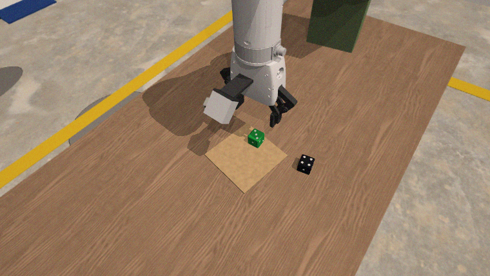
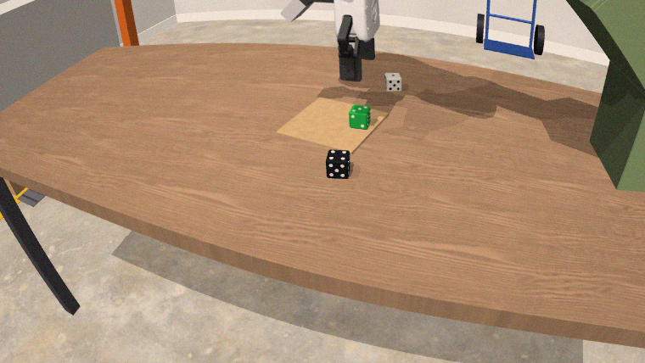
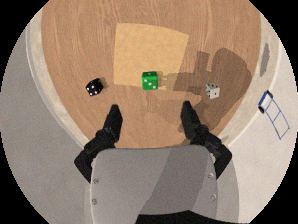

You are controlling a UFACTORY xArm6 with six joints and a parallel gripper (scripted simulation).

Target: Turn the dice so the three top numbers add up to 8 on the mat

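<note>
The tan mat [image 1: 240, 167] [image 2: 311, 121] [image 3: 145, 45] lies flat. The green die [image 1: 256, 138] [image 2: 359, 117] [image 3: 150, 81] lies flat on it near one edge, 3 on top. The black die [image 1: 305, 164] [image 2: 338, 164] [image 3: 94, 87] lies flat on the table beside the mat, 4 on top. The white die [image 2: 393, 82] [image 3: 212, 91] lies flat off the mat on the opposite side, 1 on top; it is hidden in the top view. My gripper [image 1: 255, 115] [image 2: 359, 69] [image 3: 150, 110] is wide open and empty, above the table near the green die.
A green block-like object [image 1: 337, 27] [image 2: 627, 135] stands on the wooden table [image 1: 154, 219] [image 2: 225, 198]. The arm's shadow falls around the white die and over part of the mat. A blue hand truck [image 2: 509, 48] [image 3: 274, 112] stands on the floor beyond the table.
</note>
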